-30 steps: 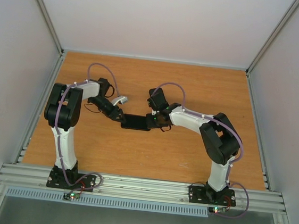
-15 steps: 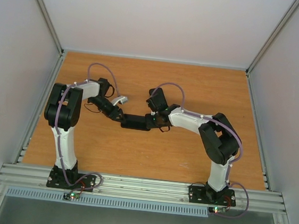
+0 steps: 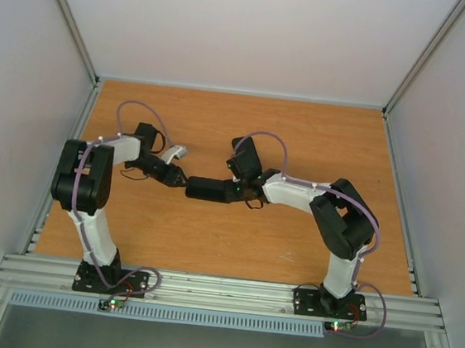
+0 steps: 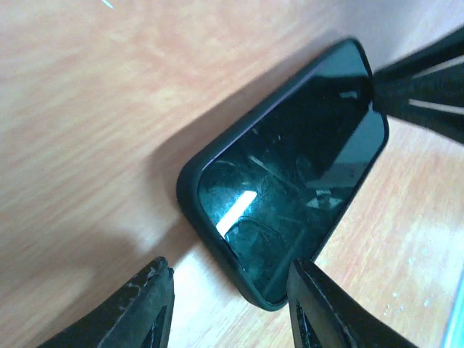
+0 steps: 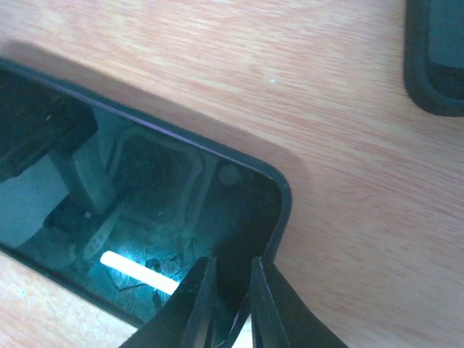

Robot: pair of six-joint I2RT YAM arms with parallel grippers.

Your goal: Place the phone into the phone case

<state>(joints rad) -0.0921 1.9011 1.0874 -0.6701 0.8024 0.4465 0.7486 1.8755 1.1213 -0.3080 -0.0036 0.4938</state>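
Phone (image 4: 290, 188) flat on wooden table (image 3: 220, 131), screen up, midway between the 2 arms, long axis running left to right. Dark matte rim of phone case (image 4: 187, 194) wrapped round the near corner in the left wrist view. Full seating at all 4 corners not confirmable.

Left gripper (image 3: 180, 181): fingers well apart, nothing between them, low over the table just short of the phone's left end. No contact visible.

Right gripper (image 5: 232, 264): fingers a narrow slit apart, sitting on the phone's right end at 1 corner. Pinching the edge or merely pressing on it: cannot tell.

Second dark rimmed object (image 5: 435, 61) at the edge of the right wrist view, apart from the phone. Identity unclear.

Risks, as judgement:
- With no brace on the left end, any sideways drag from the right fingers likely to slide the phone on smooth wood.
- If the edge is caught in the slit, lifting away could raise that end and peel the corner out of its rim.
- Left fingers advancing low could butt the left end and skew it.
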